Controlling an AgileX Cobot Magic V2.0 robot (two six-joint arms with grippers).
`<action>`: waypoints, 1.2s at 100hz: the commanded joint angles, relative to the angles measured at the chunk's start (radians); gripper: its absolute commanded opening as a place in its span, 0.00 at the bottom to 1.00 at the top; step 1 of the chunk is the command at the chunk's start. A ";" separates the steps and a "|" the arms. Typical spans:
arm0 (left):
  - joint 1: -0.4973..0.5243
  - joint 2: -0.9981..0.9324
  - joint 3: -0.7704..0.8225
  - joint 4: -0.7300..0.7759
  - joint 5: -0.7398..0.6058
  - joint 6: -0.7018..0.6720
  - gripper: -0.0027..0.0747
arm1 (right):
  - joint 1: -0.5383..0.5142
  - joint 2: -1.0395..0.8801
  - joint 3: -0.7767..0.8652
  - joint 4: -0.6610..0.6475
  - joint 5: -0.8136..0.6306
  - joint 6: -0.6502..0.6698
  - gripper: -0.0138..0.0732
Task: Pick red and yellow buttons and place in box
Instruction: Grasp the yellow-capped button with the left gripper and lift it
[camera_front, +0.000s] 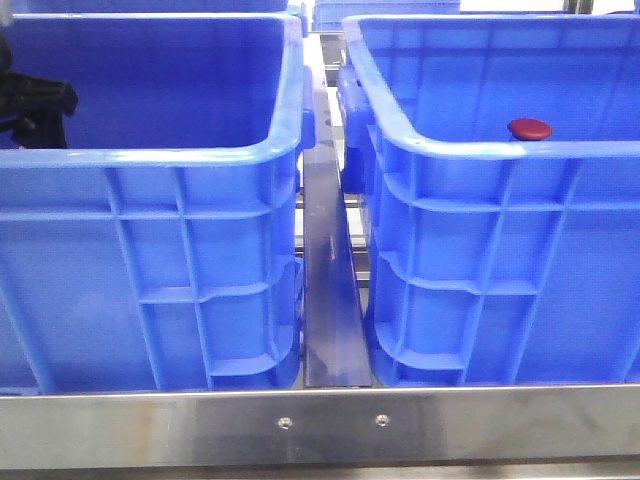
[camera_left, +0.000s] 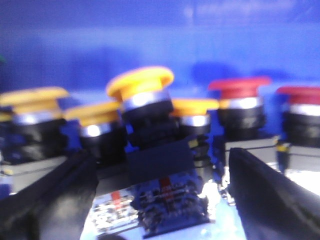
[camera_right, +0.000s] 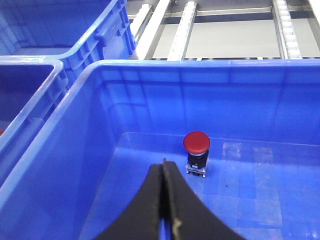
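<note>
In the left wrist view my left gripper is open, low inside the left crate. Its two black fingers flank the black body of a yellow button, which stands tilted between them; the view is blurred and I cannot tell whether they touch it. More yellow buttons and red buttons stand around it. My right gripper is shut and empty above the right blue box. One red button stands upright on the box floor just beyond the fingertips; it also shows in the front view.
The two blue crates stand side by side with a narrow metal gap between them. A steel rail runs along the front. The left arm's black body shows inside the left crate. Roller tracks lie behind the right crate.
</note>
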 joint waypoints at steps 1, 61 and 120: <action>0.001 -0.037 -0.032 -0.016 -0.030 -0.011 0.70 | -0.008 -0.006 -0.026 0.012 -0.027 -0.008 0.08; -0.002 -0.209 -0.030 -0.016 0.009 -0.011 0.01 | -0.008 -0.006 -0.026 0.012 -0.026 -0.008 0.08; -0.362 -0.675 0.188 -0.014 0.001 0.000 0.01 | -0.008 -0.006 -0.026 0.013 -0.010 -0.008 0.08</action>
